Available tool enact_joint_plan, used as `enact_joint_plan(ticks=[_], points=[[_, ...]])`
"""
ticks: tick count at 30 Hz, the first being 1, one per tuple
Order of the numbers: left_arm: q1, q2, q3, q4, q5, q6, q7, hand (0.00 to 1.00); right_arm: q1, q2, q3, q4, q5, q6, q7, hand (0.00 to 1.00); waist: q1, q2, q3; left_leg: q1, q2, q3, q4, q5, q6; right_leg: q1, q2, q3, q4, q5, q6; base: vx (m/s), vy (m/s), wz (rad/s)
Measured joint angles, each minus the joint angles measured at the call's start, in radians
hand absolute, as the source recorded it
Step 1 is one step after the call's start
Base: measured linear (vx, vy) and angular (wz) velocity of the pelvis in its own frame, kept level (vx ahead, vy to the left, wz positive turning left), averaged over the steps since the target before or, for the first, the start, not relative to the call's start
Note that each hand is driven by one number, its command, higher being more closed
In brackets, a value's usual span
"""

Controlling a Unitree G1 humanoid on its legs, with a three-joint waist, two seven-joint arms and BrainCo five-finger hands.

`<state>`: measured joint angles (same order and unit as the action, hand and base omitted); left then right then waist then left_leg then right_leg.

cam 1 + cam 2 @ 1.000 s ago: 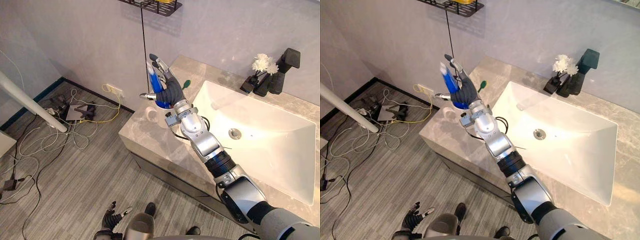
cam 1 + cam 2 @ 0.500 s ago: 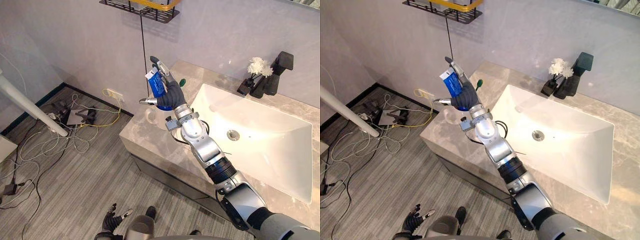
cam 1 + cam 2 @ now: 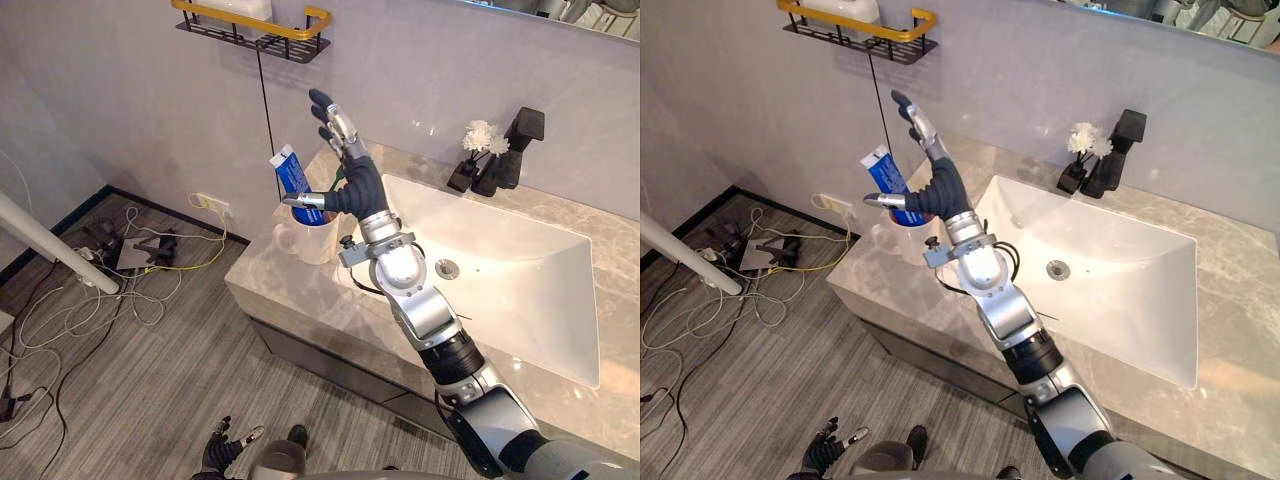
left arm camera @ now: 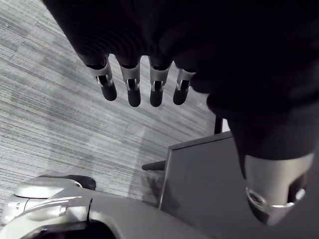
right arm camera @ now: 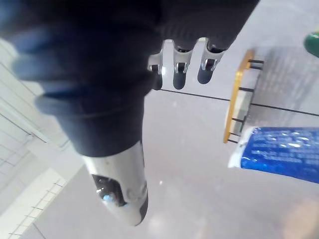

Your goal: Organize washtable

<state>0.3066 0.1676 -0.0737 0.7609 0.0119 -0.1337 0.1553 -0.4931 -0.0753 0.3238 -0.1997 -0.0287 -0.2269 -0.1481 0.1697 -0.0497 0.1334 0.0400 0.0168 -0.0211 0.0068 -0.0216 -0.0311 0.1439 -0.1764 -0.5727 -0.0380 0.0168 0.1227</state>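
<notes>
1. Countertop of grey marble (image 3: 290,290) is the biggest thing before me, running along the wall.
2. Sink (image 3: 520,275), white and rectangular, is set into it, with a black faucet (image 3: 512,150) and white flowers (image 3: 478,135) behind it.
3. Wall shelf (image 3: 250,22), black wire with a yellow rail, hangs above the counter's left end.
4. My right hand (image 3: 352,185) is raised over that end, fingers straight and pointing up at the wall, thumb spread out sideways; it grips nothing.
5. White mug (image 3: 300,240) stands on the counter just below my thumb.
6. Blue toothpaste tube (image 3: 293,175) stands in the mug, long axis near upright and leaning left, its flat white crimped end up and pointing toward the shelf. My wrist camera shows the wall and shelf between it and my fingers (image 5: 180,74).
7. My left hand (image 4: 132,84) hangs low over the grey floor, fingers straight, holding nothing.
</notes>
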Motion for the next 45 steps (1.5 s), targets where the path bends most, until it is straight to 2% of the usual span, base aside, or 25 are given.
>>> enact_joint_plan(ticks=[4,7,9,11,14,18,20,22,24,25,28,34,38,41,45], points=[[0.005,0.000,0.011,0.005,0.000,0.000,0.000,0.00,0.016,-0.020,-0.094,-0.144,0.012,-0.040,0.000,0.00,-0.021,-0.008,-0.006,0.011,-0.002,0.010,-0.008,0.000,0.000,0.001,-0.001,0.008,0.000,0.000,0.001,0.02,0.016,-0.07],[0.008,-0.001,0.019,0.008,0.000,0.000,-0.001,0.00,0.020,-0.035,-0.209,-0.230,0.040,-0.080,-0.003,0.00,-0.030,-0.012,-0.008,0.025,-0.001,0.025,-0.012,0.000,0.000,0.005,-0.001,0.024,0.000,0.001,0.001,0.00,0.014,-0.13],[0.010,-0.004,0.030,0.019,0.000,0.000,-0.002,0.00,0.028,-0.051,-0.322,-0.266,0.060,-0.097,-0.010,0.00,-0.048,-0.013,-0.016,0.032,-0.001,0.028,-0.018,0.001,0.001,0.007,-0.001,0.026,0.001,0.001,0.002,-0.02,0.008,-0.07],[0.010,-0.007,0.035,0.027,0.000,0.000,-0.004,0.00,0.065,-0.086,-0.475,-0.299,0.080,-0.122,-0.037,0.00,-0.050,-0.013,-0.023,0.041,-0.001,0.039,-0.028,0.002,0.003,0.005,-0.001,0.030,0.000,0.003,0.003,-0.01,0.008,-0.12],[0.009,-0.007,0.037,0.034,0.000,0.000,-0.008,0.00,0.093,-0.120,-0.626,-0.299,0.100,-0.129,-0.081,0.00,-0.062,-0.012,-0.025,0.042,-0.002,0.047,-0.031,0.002,0.003,-0.001,-0.001,0.037,-0.001,0.005,0.004,-0.01,0.011,-0.11],[0.008,-0.007,0.042,0.057,-0.001,0.001,-0.024,0.00,0.182,-0.172,-0.851,-0.267,0.151,-0.147,-0.154,0.00,-0.104,-0.009,-0.031,0.034,-0.003,0.055,-0.037,0.002,0.003,-0.012,0.000,0.055,-0.016,0.015,0.008,0.01,0.009,-0.09],[0.008,-0.008,0.039,0.059,-0.001,0.001,-0.026,0.00,0.254,-0.223,-0.955,-0.179,0.167,-0.141,-0.181,0.00,-0.107,-0.004,-0.051,0.026,-0.003,0.063,-0.043,0.001,0.003,-0.029,0.002,0.066,-0.019,0.018,0.008,0.04,0.007,-0.16],[-0.002,-0.008,0.038,0.072,-0.001,0.001,-0.038,0.00,0.303,-0.240,-1.046,-0.086,0.176,-0.126,-0.196,0.00,-0.131,0.002,-0.055,0.022,-0.003,0.065,-0.043,0.001,0.003,-0.033,0.002,0.070,-0.019,0.018,0.008,0.04,0.002,-0.06],[-0.003,-0.010,0.038,0.076,-0.001,0.001,-0.047,0.00,0.359,-0.240,-1.123,-0.012,0.176,-0.109,-0.213,0.00,-0.140,0.007,-0.061,0.020,-0.001,0.069,-0.044,0.001,0.003,-0.043,0.003,0.078,-0.020,0.018,0.008,0.03,-0.005,-0.07],[-0.003,-0.012,0.039,0.076,-0.001,0.001,-0.049,0.00,0.399,-0.237,-1.170,0.040,0.175,-0.094,-0.227,0.00,-0.156,0.011,-0.063,0.016,-0.001,0.070,-0.044,0.001,0.003,-0.044,0.003,0.078,-0.020,0.018,0.008,0.03,-0.003,-0.08],[-0.004,-0.020,0.044,0.079,-0.001,0.001,-0.052,0.00,0.483,-0.195,-1.289,0.155,0.171,-0.038,-0.279,0.00,-0.172,0.019,-0.072,0.014,0.001,0.079,-0.044,-0.005,0.004,-0.060,0.005,0.083,-0.020,0.018,0.008,0.00,-0.004,-0.11],[-0.008,-0.053,0.069,0.097,-0.005,0.003,-0.055,0.00,0.598,-0.073,-1.333,0.278,0.180,0.031,-0.352,0.00,-0.207,0.050,-0.105,0.014,0.001,0.120,-0.042,-0.019,0.009,-0.079,0.002,0.114,-0.019,0.018,0.008,0.01,0.014,-0.19],[-0.026,-0.072,0.113,0.092,-0.024,0.003,-0.044,0.00,0.652,0.044,-1.318,0.377,0.250,0.038,-0.360,0.00,-0.207,0.041,-0.110,0.028,0.010,0.143,-0.038,-0.029,0.006,-0.071,0.000,0.124,-0.015,0.015,0.006,0.00,0.010,-0.10],[-0.036,-0.082,0.122,0.092,-0.050,0.003,-0.040,0.00,0.702,0.122,-1.260,0.471,0.300,0.042,-0.352,0.00,-0.206,0.039,-0.110,0.036,0.015,0.149,-0.026,-0.039,0.007,-0.061,-0.001,0.124,0.005,0.004,0.007,0.01,0.002,-0.03],[-0.061,-0.136,0.119,0.094,-0.077,0.001,-0.039,0.00,0.722,0.138,-1.125,0.641,0.337,0.066,-0.277,0.00,-0.208,0.040,-0.110,0.047,0.017,0.169,-0.023,-0.046,0.008,-0.058,-0.006,0.132,0.024,-0.006,0.009,-0.03,0.013,-0.10]])
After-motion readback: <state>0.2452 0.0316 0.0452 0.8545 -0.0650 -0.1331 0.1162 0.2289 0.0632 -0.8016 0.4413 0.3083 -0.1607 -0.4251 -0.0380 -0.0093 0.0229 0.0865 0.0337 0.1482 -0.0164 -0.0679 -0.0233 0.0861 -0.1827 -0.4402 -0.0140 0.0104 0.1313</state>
